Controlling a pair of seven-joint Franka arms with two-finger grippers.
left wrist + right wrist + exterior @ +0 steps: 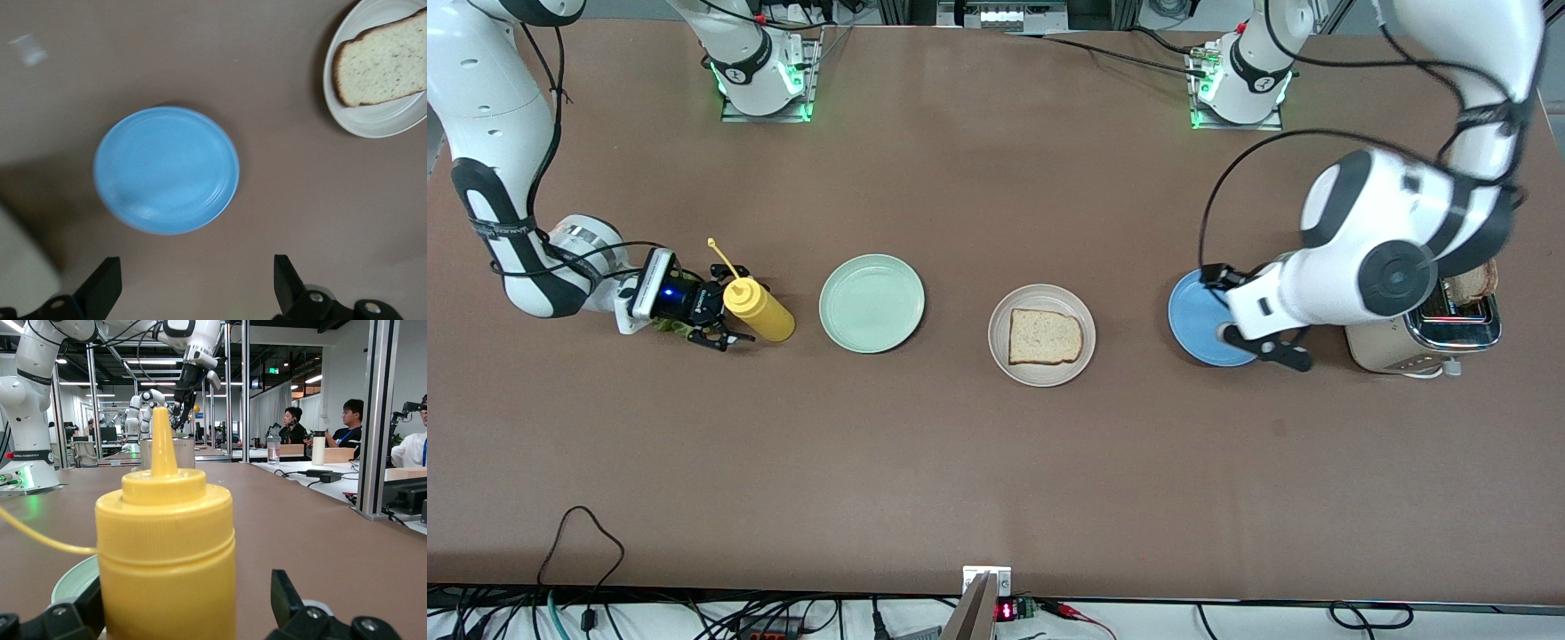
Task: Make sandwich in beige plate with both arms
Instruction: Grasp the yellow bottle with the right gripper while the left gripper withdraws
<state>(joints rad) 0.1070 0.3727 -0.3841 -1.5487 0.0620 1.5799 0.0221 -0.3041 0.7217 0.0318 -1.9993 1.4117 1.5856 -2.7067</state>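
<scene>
Jaws on both our grippers stand wide and hold nothing. We see the brown counter (996,462) carrying everything. Our left arm reaches down over the left arm's end of the counter, and our left gripper (193,283) hangs over the blue plate (1199,331). Our right arm bends low at the right arm's end, and our right gripper (716,322) sits down by the counter with its jaws on each side of the yellow squeeze bottle (759,308). We cannot tell if they touch it. A toaster (1427,336) stands near the left arm's end edge, with a brown slice (1476,281) sticking up from it. The mint-green plate (871,303) lies between the bottle and the beige plate (1041,335). The beige plate sits near the middle of the counter. One slice of bread (1046,337) lies flat in it. A bit of green lettuce (665,325) peeks out under our right gripper.
</scene>
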